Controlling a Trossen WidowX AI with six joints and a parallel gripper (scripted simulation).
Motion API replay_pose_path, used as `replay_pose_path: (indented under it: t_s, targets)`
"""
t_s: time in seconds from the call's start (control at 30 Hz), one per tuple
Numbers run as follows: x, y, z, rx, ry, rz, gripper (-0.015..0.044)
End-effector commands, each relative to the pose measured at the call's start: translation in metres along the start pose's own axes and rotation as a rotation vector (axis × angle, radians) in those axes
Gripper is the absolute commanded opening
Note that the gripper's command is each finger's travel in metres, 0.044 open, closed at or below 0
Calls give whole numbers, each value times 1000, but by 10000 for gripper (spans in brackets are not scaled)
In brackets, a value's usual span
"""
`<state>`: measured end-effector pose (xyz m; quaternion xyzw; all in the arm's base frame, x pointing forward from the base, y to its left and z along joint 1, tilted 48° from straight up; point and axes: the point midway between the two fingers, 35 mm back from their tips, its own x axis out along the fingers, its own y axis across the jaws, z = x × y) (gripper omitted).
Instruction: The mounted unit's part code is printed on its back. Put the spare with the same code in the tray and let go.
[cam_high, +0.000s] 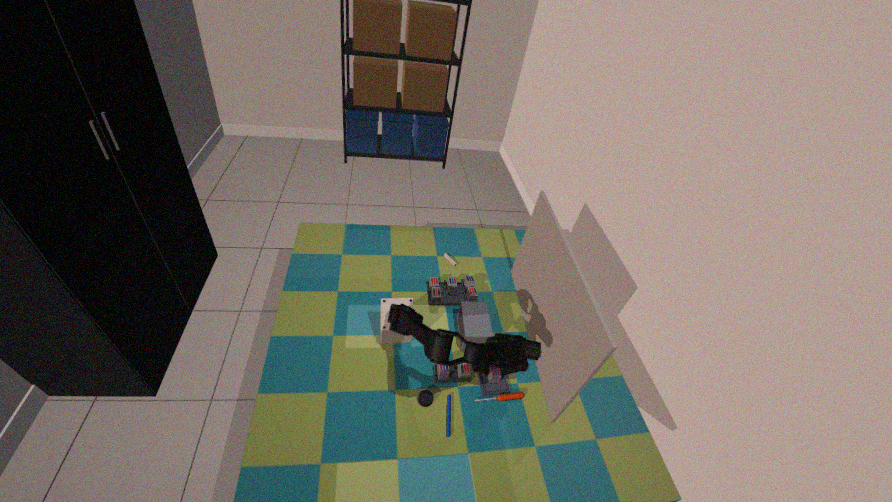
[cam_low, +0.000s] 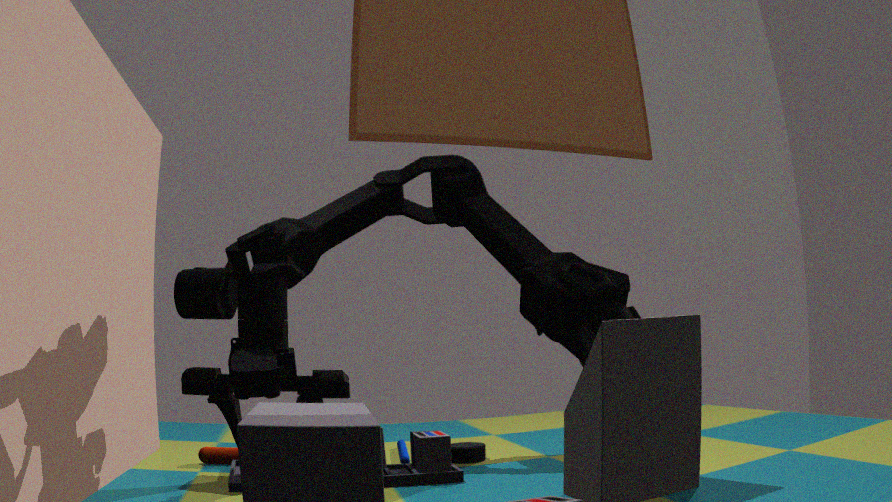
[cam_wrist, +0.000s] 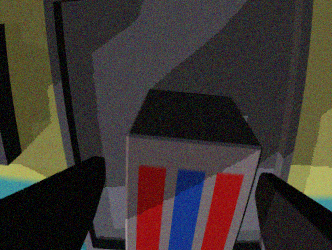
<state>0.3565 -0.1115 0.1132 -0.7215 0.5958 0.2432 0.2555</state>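
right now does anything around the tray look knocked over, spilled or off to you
Nothing stands out. The striped spare sits upright in the tray, between the open gripper's fingers, and the screwdriver and blue pen lie flat, with no spill or damage visible.
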Motion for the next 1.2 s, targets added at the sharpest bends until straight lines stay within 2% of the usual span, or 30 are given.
replay_pose_path:
  t_s: [0.0,0.1,0.33,1.17]
  targets:
    - [0,0,0,1,0,0,368]
    - [-3,-1,0,1,-1,0,440]
    - [-104,1,2,-5,-13,5,440]
    - [-105,-1,5,-12,-22,-8,440]
